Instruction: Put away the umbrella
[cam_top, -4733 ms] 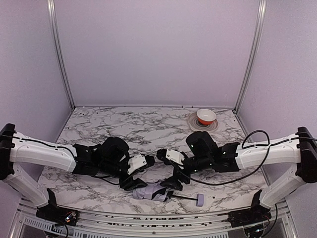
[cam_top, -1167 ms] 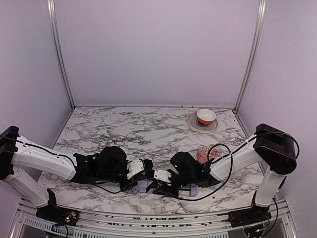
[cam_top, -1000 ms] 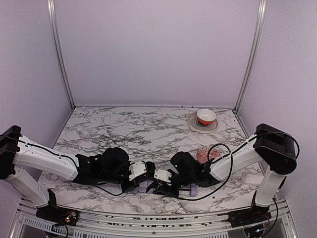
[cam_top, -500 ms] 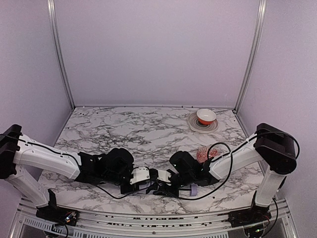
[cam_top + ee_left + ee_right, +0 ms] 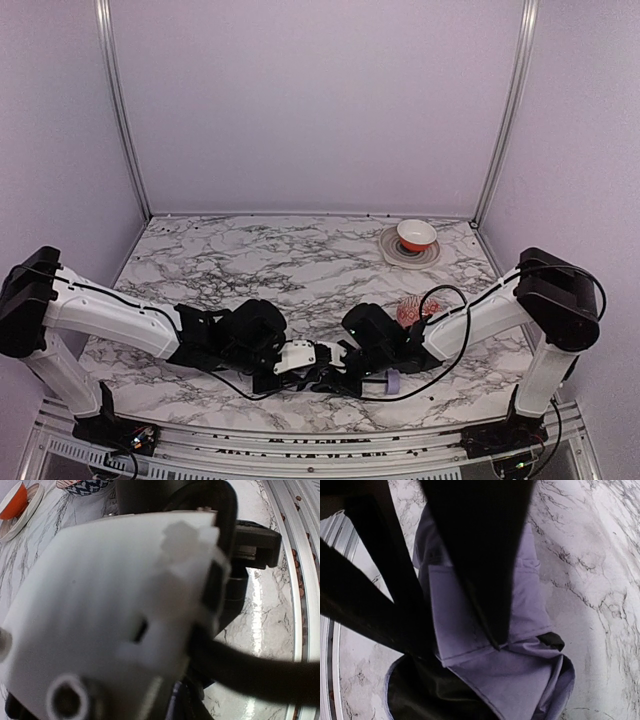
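Note:
The umbrella is folded and lies near the table's front edge. From above only its small lavender handle [image 5: 393,382] shows, and both grippers cover the rest. In the right wrist view its lavender canopy [image 5: 520,680] is bunched, with the black underside [image 5: 420,695] showing. My right gripper [image 5: 462,647] [image 5: 328,374] has its black fingers either side of a fold of that fabric and is shut on it. My left gripper [image 5: 292,366] is pressed close against the right one. The right gripper's white body [image 5: 100,605] and a black cable fill the left wrist view, hiding the left jaws.
An orange bowl [image 5: 416,235] sits on a plate [image 5: 410,256] at the back right. A patterned bowl [image 5: 412,310] stands behind the right arm's forearm. The metal rail [image 5: 295,580] of the table's front edge runs just beside the grippers.
My left arm has slid right until its gripper meets the right one, covering the lavender fabric that showed between them. The right arm has lowered its gripper onto the umbrella.

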`<state>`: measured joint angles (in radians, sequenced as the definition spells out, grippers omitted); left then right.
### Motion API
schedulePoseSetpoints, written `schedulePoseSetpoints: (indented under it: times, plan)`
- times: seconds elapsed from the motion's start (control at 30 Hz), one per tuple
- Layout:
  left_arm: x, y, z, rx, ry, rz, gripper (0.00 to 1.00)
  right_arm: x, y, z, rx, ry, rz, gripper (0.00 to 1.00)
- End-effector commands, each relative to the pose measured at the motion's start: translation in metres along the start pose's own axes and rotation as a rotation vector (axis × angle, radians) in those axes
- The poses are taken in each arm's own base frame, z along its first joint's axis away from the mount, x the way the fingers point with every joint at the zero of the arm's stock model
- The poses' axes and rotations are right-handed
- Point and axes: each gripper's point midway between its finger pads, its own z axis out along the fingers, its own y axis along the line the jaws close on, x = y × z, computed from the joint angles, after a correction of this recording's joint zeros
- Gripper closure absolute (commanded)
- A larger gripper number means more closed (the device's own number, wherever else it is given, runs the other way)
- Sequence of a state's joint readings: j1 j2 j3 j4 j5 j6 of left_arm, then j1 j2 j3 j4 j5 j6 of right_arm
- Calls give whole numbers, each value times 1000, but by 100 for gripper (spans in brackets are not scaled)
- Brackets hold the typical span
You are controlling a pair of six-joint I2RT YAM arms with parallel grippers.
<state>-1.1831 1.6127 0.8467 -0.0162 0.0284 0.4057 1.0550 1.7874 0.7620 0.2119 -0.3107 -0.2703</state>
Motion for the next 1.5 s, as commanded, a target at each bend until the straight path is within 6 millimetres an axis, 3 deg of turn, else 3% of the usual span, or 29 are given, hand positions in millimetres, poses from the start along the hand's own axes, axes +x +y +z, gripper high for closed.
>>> schedulePoseSetpoints:
  times: [0.0,0.07,0.2,0.4,0.57,0.77,0.87,0.97,1.0,1.03,1.13,1.2,1.33,1.47]
  plan:
    - [54,-61,-2,221,156,13,69,47,-31,0,135,173,93,100]
    - [60,-60,-2,214,178,0,70,47,-31,0,135,172,92,100]
    - [63,-65,-2,243,224,-31,82,47,-32,0,144,175,92,100]
    - [54,-62,-11,237,214,-65,75,49,-34,-3,160,181,90,100]
    - [62,-67,-23,271,286,-124,71,46,-34,-6,162,168,84,100]
    - [-1,-52,-64,225,9,-138,66,38,-33,-7,155,142,67,100]
    - [-23,-22,-84,78,-158,-186,50,38,-35,-7,167,149,74,84]
    - [-22,20,-91,-107,-247,-329,31,36,-33,-9,156,159,71,43]
    - [-19,36,-93,-180,-261,-378,29,33,-31,-11,155,149,69,17]
    - [-13,51,-93,-253,-257,-426,26,30,-29,-15,156,131,68,2]
    - [11,98,-99,-468,-228,-610,20,17,-22,-30,156,77,51,0]
    - [26,117,-101,-537,-206,-705,19,13,-19,-37,157,96,40,0]
    - [34,136,-113,-653,-213,-755,18,-19,-1,-48,121,172,-5,0]
    - [47,149,-131,-743,-227,-813,17,-34,-7,-55,190,303,11,0]
